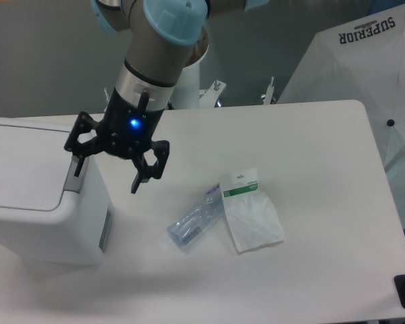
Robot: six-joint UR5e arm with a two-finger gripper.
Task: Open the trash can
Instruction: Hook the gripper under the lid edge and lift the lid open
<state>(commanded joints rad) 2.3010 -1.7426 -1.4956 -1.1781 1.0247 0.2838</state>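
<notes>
Bin (pixel 34 196) sits at table's left edge, lid shut, grey tab (pixel 76 173) on right rim. Your gripper (pixel 106 169), fingers spread wide and empty, hovers at that tab, likely lined up to press. Bottle (pixel 196 221), packet (pixel 251 217) well clear.

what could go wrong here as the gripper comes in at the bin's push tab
The gripper is open and wide, with one finger at the grey push tab and the other hanging off the side of the trash can. It could catch the rim or miss the tab, leaving the lid shut. A sideways push might also shift the can. The clear bottle and plastic bag lie well clear and are unlikely to be swept on retreat.
</notes>
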